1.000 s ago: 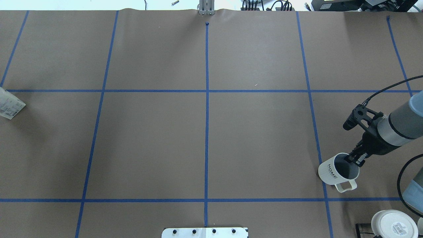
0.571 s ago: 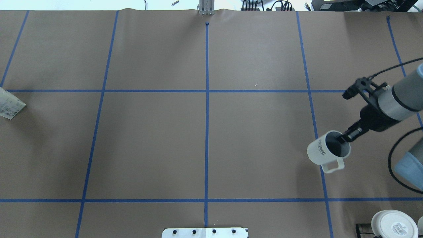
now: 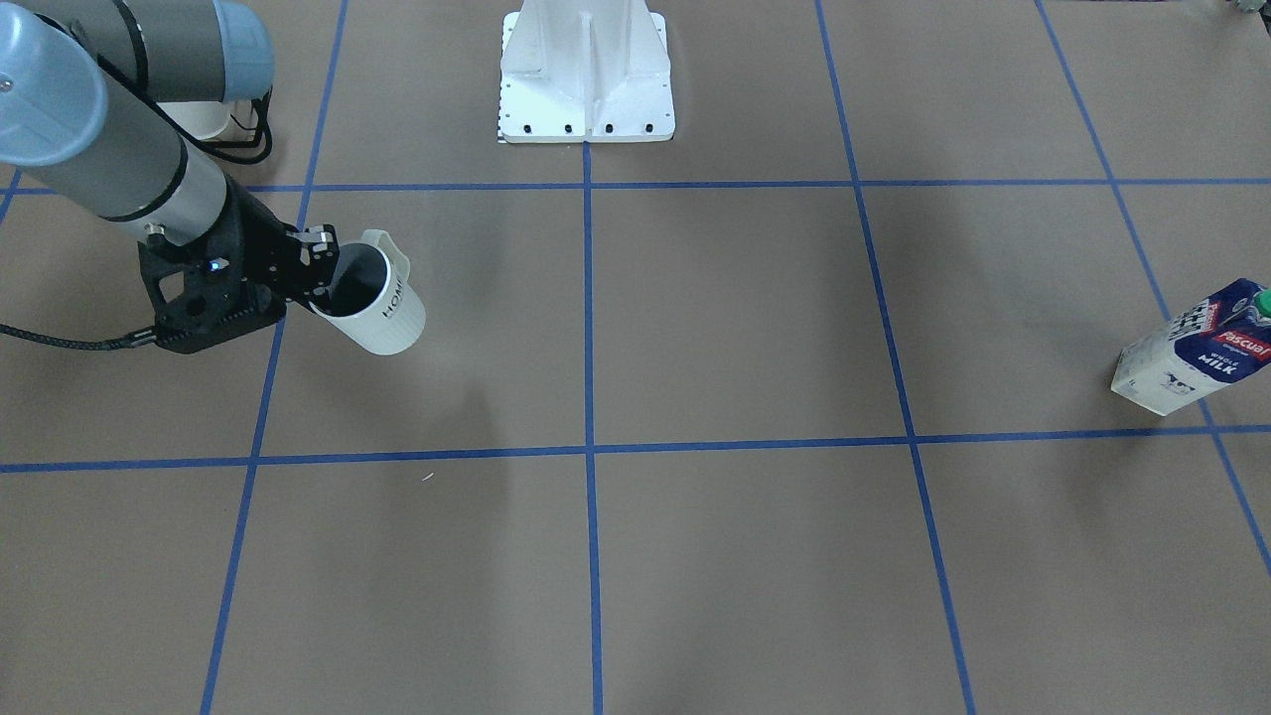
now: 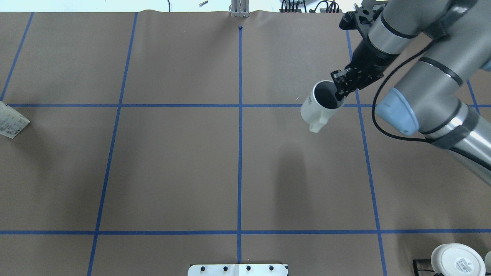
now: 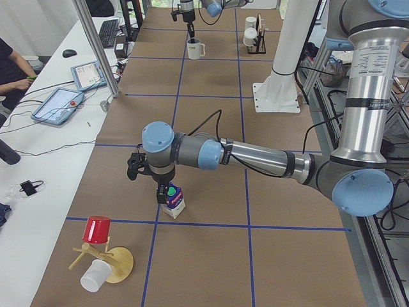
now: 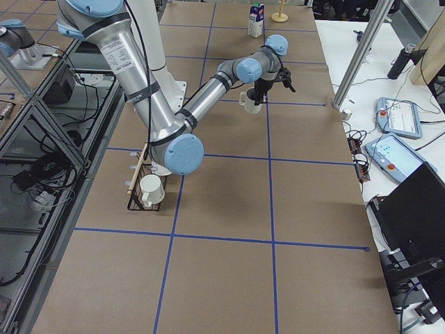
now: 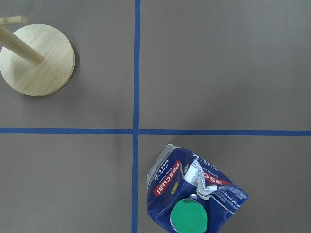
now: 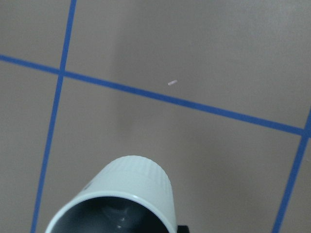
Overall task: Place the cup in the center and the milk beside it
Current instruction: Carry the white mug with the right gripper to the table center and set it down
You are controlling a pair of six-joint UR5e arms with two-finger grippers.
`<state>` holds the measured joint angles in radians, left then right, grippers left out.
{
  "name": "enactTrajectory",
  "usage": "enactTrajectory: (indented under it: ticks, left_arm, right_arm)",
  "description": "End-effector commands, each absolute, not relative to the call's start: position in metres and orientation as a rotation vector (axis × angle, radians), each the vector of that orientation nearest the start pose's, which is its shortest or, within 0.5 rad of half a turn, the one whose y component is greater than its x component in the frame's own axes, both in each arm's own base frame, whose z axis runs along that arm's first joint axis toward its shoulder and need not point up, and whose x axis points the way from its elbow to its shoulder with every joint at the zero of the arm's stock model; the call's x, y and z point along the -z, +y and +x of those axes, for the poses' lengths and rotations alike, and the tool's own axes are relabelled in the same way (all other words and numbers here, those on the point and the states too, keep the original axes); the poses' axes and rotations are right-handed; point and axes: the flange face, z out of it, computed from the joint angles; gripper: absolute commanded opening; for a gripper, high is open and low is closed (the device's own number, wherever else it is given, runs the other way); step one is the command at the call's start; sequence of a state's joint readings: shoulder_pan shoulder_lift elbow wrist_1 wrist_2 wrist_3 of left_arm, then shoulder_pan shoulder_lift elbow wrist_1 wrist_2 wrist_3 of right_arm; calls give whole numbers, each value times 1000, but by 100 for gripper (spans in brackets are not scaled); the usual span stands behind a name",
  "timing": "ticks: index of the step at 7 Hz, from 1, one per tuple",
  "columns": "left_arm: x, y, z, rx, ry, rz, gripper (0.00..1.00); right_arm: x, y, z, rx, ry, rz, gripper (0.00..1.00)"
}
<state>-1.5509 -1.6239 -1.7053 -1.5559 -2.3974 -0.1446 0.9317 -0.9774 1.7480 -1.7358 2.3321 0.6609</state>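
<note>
The cup (image 4: 320, 105) is a white mug with a dark grey inside and small black "HOME" lettering (image 3: 392, 298). My right gripper (image 4: 339, 93) is shut on its rim, one finger inside, and holds it tilted above the table, right of the center (image 4: 240, 105). The cup also shows in the right wrist view (image 8: 121, 194). The milk (image 3: 1192, 348), a white and navy carton with a green cap, stands far to my left (image 4: 11, 124). My left gripper (image 5: 163, 190) hovers just over it. I cannot tell whether it is open; the left wrist view shows the carton top (image 7: 194, 194) and a round wooden base.
An upturned white mug with a labelled base (image 4: 456, 260) sits on a rack at the near right. The robot's white base plate (image 4: 238, 269) is at the near edge. A wooden stand (image 5: 105, 262) with a red cup (image 5: 97, 229) stands beyond the milk.
My right gripper has lifted the cup and carried it away from the robot and to the left, from the near right square to just right of the center line.
</note>
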Motion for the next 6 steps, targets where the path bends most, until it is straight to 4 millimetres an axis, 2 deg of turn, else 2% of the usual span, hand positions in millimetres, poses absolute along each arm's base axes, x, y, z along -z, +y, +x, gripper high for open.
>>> enactTrajectory:
  ticks: [1,2,3,4,5,6]
  left_arm:
    - [-562,-520,-50,46,835,96,99]
    - [-564,-524,-50,46,835,92,99]
    - [-568,-529,-49,47,835,89,99]
    - [-568,-530,-50,46,833,90,99]
    - [-573,-531,-49,47,834,85,99]
    - [-572,-531,-49,47,835,86,99]
  right_arm:
    - [-210,-606,-430,-34,-945,19,0]
    - [-220,-616,-458,-73,-935,22,0]
    - [-222,-614,-476,-68,-929,57,0]
    - [-215,-611,-490,-55,-926,54,0]
    - [-220,-605,-506,-34,-910,50,0]
    - [-216,-600,-515,-26,-909,55,0]
